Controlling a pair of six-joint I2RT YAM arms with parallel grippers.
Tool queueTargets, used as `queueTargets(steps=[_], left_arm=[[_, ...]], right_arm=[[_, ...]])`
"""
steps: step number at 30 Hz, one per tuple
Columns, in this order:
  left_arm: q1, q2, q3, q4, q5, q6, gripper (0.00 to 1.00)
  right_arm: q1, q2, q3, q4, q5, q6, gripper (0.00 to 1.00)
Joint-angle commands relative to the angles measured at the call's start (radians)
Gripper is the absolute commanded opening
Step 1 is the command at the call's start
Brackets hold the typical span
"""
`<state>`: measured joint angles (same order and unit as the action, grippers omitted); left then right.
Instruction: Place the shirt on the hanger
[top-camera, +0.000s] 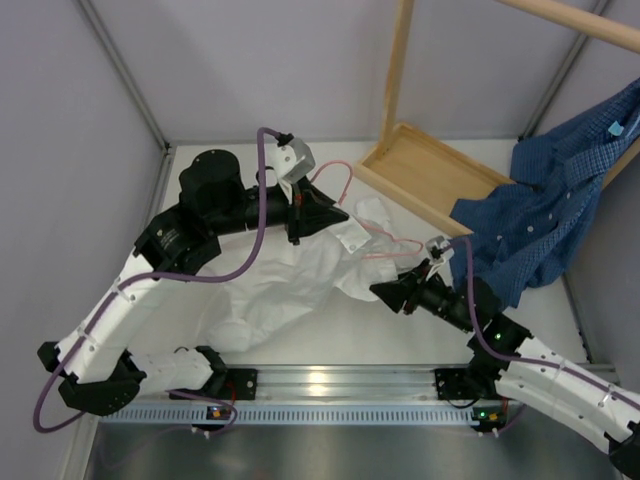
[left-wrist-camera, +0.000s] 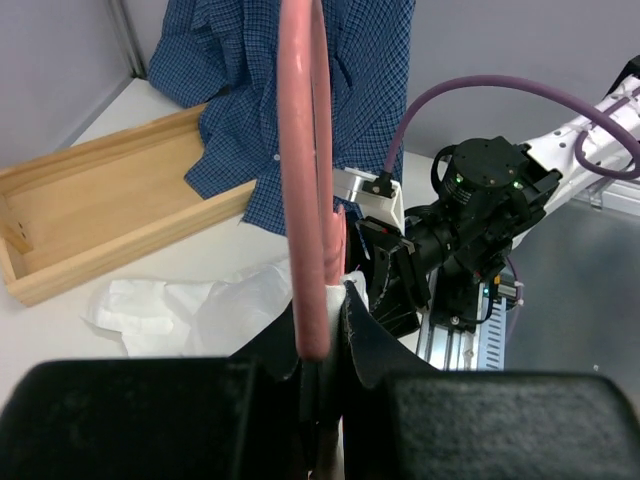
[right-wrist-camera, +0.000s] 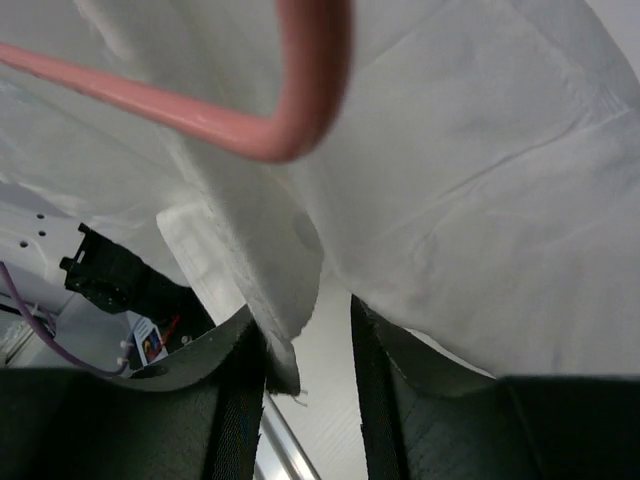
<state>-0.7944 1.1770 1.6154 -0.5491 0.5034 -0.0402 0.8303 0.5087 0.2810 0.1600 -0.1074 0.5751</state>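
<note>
My left gripper is clamped tight on the hanger, the pink wire rising straight up out of the pinch between my fingers. My left wrist camera shows this plainly. From overhead the left gripper hides the pinch, and only a loop of the hanger behind it and a thin run of wire ahead of it show. The shirt hangs down toward the table beneath and ahead of that gripper, spreading back toward my bases. The left wrist camera catches only a patch of the shirt just below the fingertips. My right gripper stands at a narrow gap, not closed. A folded edge of the shirt hangs down between the fingers, lying against one of them with open space beside the other, and a bend of the hanger crosses just above the tips. Overhead, the right gripper sits at the shirt's edge, facing my left one, but the gap cannot be read there. Beyond my left fingertips the wrist view shows the blue checked shirt, its hem lying over a corner of a wooden tray. Only overhead do I see the rack frame rising at the tray's far corner.
</note>
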Motion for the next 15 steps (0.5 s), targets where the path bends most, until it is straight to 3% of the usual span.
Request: queueTargets(steps=[1,7,8,9,10,15], left_arm=[[0.001,-0.014,-0.006,0.098,0.011,-0.030,0.00],[0.001,-0.027,-0.044,0.098,-0.029,-0.013,0.00],[0.001,-0.030,-0.049,0.100,-0.043,-0.012,0.00],[0.001,-0.033,-0.055,0.098,-0.048,-0.012,0.00],[0.001,-0.034,-0.055,0.098,-0.052,-0.012,0.00],[0.001,-0.050,-0.054,0.098,-0.089,-0.013,0.00]], right_arm=[[0.012,0.013,0.064,0.188,-0.015,-0.004,0.35],[0.010,-0.071,0.072,0.141,0.101,-0.034,0.33],[0.010,-0.091,0.072,0.121,0.103,-0.037,0.30],[0.012,-0.098,0.075,0.107,0.135,-0.050,0.13],[0.012,-0.099,0.087,0.090,0.146,-0.053,0.03],[0.009,-0.065,0.147,-0.057,0.234,-0.112,0.00]])
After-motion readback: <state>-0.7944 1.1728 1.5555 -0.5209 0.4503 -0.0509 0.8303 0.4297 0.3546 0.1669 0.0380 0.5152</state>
